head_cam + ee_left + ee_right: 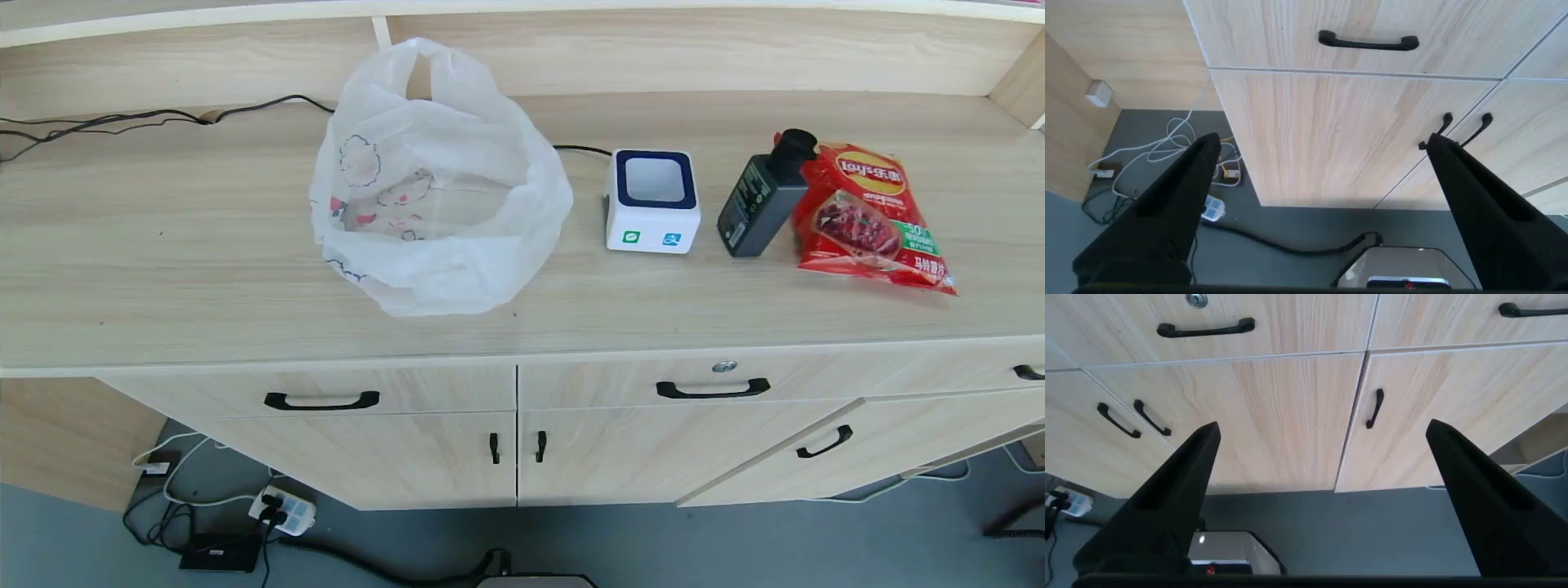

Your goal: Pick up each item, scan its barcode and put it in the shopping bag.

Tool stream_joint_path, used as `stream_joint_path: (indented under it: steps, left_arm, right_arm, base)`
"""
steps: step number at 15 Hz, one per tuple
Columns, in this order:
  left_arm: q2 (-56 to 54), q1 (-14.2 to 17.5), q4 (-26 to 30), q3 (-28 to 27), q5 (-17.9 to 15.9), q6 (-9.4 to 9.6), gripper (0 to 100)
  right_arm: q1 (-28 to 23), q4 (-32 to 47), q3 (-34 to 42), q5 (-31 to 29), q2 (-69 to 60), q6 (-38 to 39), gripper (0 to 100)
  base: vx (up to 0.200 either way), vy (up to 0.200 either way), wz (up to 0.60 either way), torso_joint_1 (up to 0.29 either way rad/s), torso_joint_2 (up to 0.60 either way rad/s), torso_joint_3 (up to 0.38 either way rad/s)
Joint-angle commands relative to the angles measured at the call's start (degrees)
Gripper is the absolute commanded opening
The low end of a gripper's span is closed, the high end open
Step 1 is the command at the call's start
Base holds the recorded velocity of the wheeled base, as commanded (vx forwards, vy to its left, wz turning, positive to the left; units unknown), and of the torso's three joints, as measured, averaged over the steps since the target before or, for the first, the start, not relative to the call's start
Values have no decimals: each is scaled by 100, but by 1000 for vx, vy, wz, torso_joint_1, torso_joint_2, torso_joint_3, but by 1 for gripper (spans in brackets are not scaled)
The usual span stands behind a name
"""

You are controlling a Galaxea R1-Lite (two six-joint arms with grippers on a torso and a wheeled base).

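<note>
A white plastic shopping bag stands open on the wooden counter, left of centre. To its right sits a white barcode scanner with a dark blue frame round its window. A dark grey bottle with a black cap lies further right, leaning against a red bag of chips. My left gripper hangs open below the counter, facing the cabinet doors. My right gripper is open too, in front of the cabinet fronts, with nothing between its fingers.
Black cables run along the counter's back left. A raised wooden ledge backs the counter. Drawers and doors with black handles lie below; one right-hand door stands ajar. A power strip and cables lie on the floor.
</note>
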Motion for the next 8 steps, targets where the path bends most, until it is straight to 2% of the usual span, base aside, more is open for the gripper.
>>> stream_joint_path:
  steps: [1, 7, 8]
  left_arm:
    - [9, 5, -15, 0, -1, -11, 100]
    - [9, 5, -24, 0, -1, -2, 100]
    - [9, 5, -24, 0, -1, -11, 100]
  right_arm:
    - [2, 1, 2, -2, 9, -1, 100]
    - [2, 1, 2, -2, 9, -9, 100]
    - [2, 1, 2, -2, 9, -106, 100]
  base:
    - [0, -200, 0, 12, 2, 2]
    - [200, 0, 0, -2, -2, 6]
    - [0, 0, 0, 0, 0, 0]
